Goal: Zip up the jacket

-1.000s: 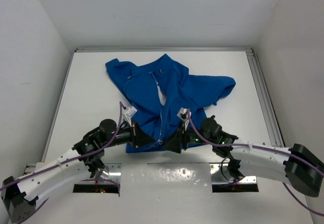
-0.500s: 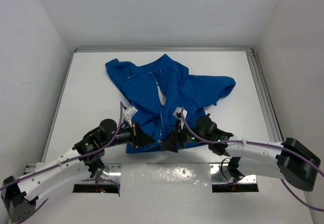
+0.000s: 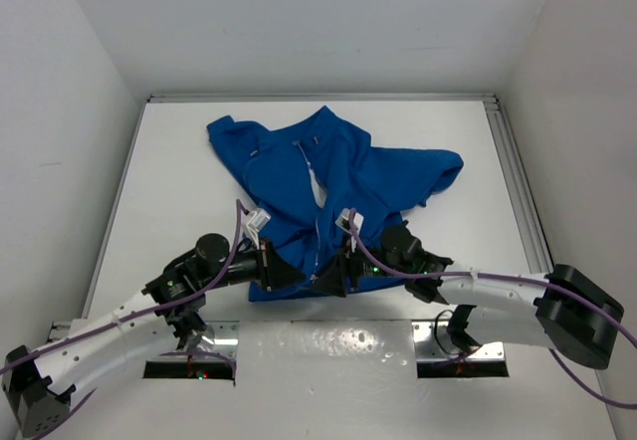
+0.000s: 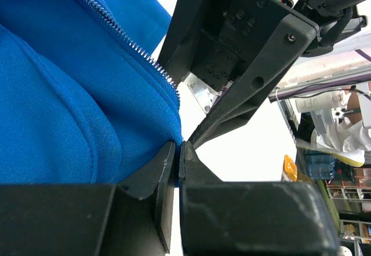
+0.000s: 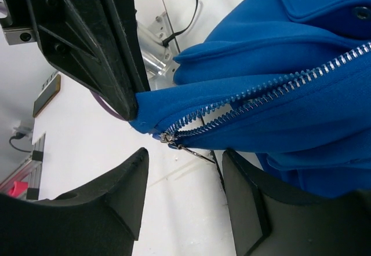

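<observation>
The bright blue soft cloth jacket (image 3: 338, 176) lies spread on the white desk (image 3: 179, 161). Its collar points to the far edge and its bottom hem is close to the near edge, about in the middle. It looks light and floppy, so I think it will bunch up and slide if it is pulled and not held. The pale metal zipper (image 3: 317, 226) runs up the front. The left fingers (image 4: 156, 175) are pressed together on the bottom corner of the hem, right beside the zipper's end. That looks like a good place to pin the cloth down. The right fingers (image 5: 116, 192) are spread apart with nothing in them. The small silver slider (image 5: 168, 137) with its thin pull tab sits just ahead of them, and the two rows of teeth seem to part just above it. The tab is tiny and may be slippery, so it looks like the best spot to pinch but is easy to miss. The two sets of fingers are very near each other and could bump. The way up to the far edge runs over flat cloth. The white walls (image 3: 90, 62) stand well apart from the zipper.
</observation>
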Tool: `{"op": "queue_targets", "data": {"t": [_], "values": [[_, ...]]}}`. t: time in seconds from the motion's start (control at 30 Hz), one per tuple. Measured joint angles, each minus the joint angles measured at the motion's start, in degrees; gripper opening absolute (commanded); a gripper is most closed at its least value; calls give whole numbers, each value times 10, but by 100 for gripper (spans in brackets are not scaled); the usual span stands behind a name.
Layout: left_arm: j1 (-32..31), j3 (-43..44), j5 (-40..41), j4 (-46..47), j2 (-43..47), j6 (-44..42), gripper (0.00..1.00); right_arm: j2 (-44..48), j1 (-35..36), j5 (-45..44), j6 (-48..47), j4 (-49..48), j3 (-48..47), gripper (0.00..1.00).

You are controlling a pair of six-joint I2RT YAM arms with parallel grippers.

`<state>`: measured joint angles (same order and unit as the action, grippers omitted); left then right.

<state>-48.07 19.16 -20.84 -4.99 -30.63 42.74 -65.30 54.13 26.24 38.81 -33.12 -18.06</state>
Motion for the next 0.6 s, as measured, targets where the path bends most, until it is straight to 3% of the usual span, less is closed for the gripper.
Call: {"op": "queue_targets", "data": {"t": [0.6], "values": [[0, 0, -2, 0, 0, 0, 0, -30, 0, 17, 12, -39, 0, 43]]}}
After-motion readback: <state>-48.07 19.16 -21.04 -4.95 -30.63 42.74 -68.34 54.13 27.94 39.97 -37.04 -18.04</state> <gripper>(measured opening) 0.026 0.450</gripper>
